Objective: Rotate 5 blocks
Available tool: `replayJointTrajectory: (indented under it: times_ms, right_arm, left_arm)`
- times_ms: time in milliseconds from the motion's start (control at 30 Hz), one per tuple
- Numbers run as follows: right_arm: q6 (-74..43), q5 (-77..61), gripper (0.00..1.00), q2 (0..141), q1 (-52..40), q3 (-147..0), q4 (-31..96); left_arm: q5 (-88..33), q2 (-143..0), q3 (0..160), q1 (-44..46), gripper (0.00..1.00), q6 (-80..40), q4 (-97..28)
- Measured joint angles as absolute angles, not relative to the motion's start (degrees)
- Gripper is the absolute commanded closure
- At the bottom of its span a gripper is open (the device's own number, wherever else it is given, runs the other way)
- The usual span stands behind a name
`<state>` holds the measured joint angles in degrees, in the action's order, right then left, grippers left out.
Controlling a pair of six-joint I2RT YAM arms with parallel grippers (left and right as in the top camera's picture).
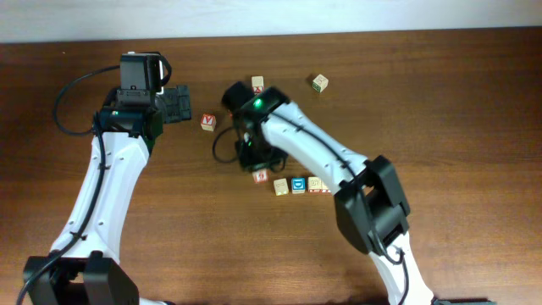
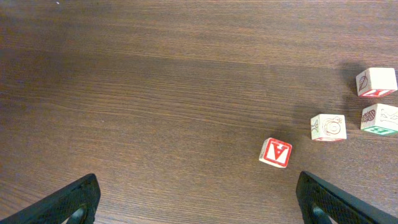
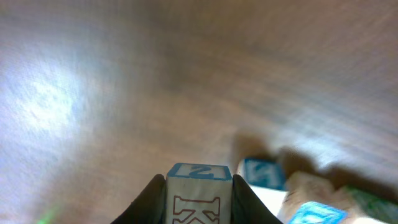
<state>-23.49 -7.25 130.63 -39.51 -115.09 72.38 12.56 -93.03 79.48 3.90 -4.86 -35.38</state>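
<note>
Right wrist: block [image 3: 199, 193] snug between right claw's [image 3: 199, 205] fingers [image 3: 247, 202], other blocks [image 3: 261, 173] just beside

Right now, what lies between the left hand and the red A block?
Only bare table: the left wrist view shows clear wood between the open left hand and the red A block.

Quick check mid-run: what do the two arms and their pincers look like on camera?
The left arm and right arm share smooth white links, boxy black joints and a green light by the wrist. Black cables loop beside each. The left pincer is black with textured fingers; the right pincer shows dark, tapering fingers.
</note>
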Motion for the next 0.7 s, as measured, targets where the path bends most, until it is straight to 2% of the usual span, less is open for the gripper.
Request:
replayJointTrajectory:
  times_ms: [133, 333, 433, 600, 700]
  right_arm:
    - [-29.0, -3.5, 0.81, 130.6, -42.6, -110.6, 72.4]
    - [-31.8, -0.4, 0.8, 130.6, -42.9, -106.2, 66.7]
    - [-32.4, 0.4, 0.7, 130.6, -42.9, -106.2, 66.4]
    - [-32.8, 0.6, 0.65, 130.6, -43.0, -106.2, 69.4]
    - [-32.6, 0.2, 0.58, 130.6, -43.0, -106.2, 70.1]
  left_arm:
    - [12.6, -93.0, 79.5, 3.9, 0.01, -5.0, -35.4]
    - [12.6, -93.0, 79.5, 3.9, 0.01, -5.0, -35.4]
    - [12.6, -93.0, 79.5, 3.9, 0.01, -5.0, -35.4]
    - [12.6, -93.0, 79.5, 3.9, 0.01, -5.0, -35.4]
    - [12.6, -93.0, 79.5, 3.9, 0.01, -5.0, -35.4]
